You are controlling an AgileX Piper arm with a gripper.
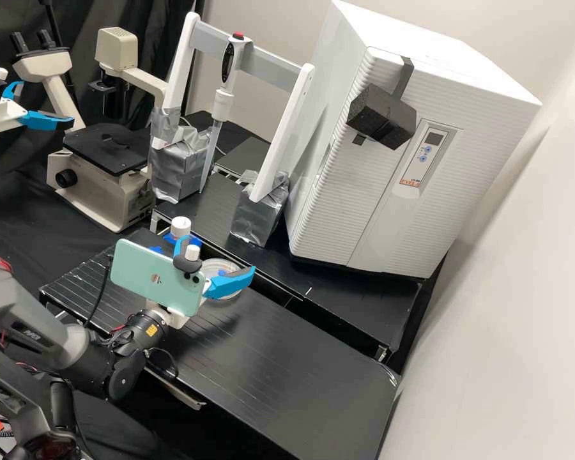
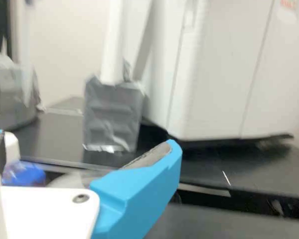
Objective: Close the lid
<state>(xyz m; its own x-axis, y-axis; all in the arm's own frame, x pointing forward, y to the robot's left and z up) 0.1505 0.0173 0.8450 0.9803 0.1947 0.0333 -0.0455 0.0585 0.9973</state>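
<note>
In the high view my gripper stands open over the back part of the front bench, a blue finger on either side. A clear round dish with a small blue spot lies behind and below it, partly hidden by the right finger. A white-capped container stands just left of it among blue pieces. In the wrist view my gripper has its fingers wide apart with nothing between them. Beyond them a blue object and a blurred clear shape are partly covered. Whether any lid is raised I cannot tell.
A pipette hangs from a white frame on foil-wrapped blocks on the rear bench. To the right stands a large white cabinet. A microscope is at the left, with a second arm's gripper before it.
</note>
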